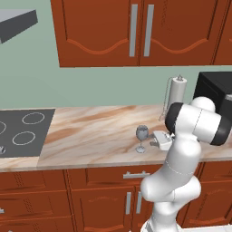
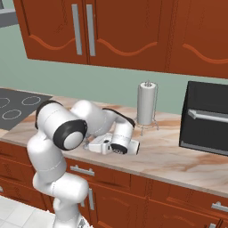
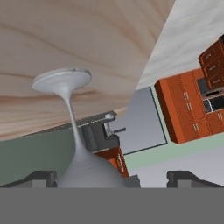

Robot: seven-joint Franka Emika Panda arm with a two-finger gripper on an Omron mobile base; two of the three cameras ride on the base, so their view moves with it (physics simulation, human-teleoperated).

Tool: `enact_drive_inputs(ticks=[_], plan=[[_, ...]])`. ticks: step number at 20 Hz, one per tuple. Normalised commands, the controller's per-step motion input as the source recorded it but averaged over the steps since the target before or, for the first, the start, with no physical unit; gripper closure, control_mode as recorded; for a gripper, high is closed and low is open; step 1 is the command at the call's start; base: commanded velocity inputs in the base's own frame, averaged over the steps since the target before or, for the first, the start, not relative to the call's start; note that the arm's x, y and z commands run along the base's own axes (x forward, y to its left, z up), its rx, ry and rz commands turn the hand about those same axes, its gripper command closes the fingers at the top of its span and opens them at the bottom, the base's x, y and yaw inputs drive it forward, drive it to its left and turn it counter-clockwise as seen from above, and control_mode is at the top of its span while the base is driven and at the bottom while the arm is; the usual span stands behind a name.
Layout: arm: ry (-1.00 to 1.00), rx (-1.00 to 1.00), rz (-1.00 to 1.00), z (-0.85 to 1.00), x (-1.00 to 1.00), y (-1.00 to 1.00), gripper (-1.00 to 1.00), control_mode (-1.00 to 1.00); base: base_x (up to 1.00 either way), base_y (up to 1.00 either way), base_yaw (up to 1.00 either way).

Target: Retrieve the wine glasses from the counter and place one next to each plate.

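Closest to the hand camera, the rounded bowl of a wine glass point(image 3: 89, 170) swells up between the two dark fingertips of the gripper point(image 3: 111, 177), which stand wide apart with one tip to each side of the bowl. Neither tip looks pressed against it, so I judge the glass is framed but not yet gripped. Its thin stem runs away from the lens to the round foot, which sits flat on the marbled counter point(image 3: 87, 39); this view is rolled over, so the stone appears at the top.

From the left base view, the white arm bends low over the near part of the counter point(image 1: 90, 131), and the gripper point(image 1: 156, 141) lies on its side just to the right of the wine glass point(image 1: 142, 138). That glass stands upright near the front edge. Left of it lies a dark stovetop point(image 1: 22, 129). Farther back on the right stands a paper towel roll point(image 1: 176, 93), with a black microwave point(image 1: 217, 93) beside it.

In the right base view the arm's bent links hide the glass, so it cannot be made out there.

As for progress, the job looks barely begun: this glass is on the counter, unlifted. A second glass and the plates cannot be found in these views, so both placements appear to remain ahead. Closing on the glass seems the immediate step.
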Motion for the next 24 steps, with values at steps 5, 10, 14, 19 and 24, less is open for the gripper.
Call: enact_drive_inputs(ticks=[5, 10, 14, 19, 24], plan=[[0.00, 0.00, -0.05, 0.00, 0.06, 0.07, -1.00, -1.00, 0.00, 0.00, 0.00], [0.00, 0.00, 0.00, 0.00, 0.00, 0.15, -1.00, -1.00, 0.00, 0.00, 0.00], [0.00, 0.00, 0.00, 0.02, 0.00, 0.23, -1.00, -1.00, 0.00, 0.00, 0.00], [0.00, 0.00, 0.00, 0.01, 0.00, 0.08, -1.00, -1.00, 0.00, 0.00, 0.00], [0.03, 0.00, 0.00, 0.00, 0.00, 0.00, -1.00, -1.00, 0.00, 0.00, 0.00]])
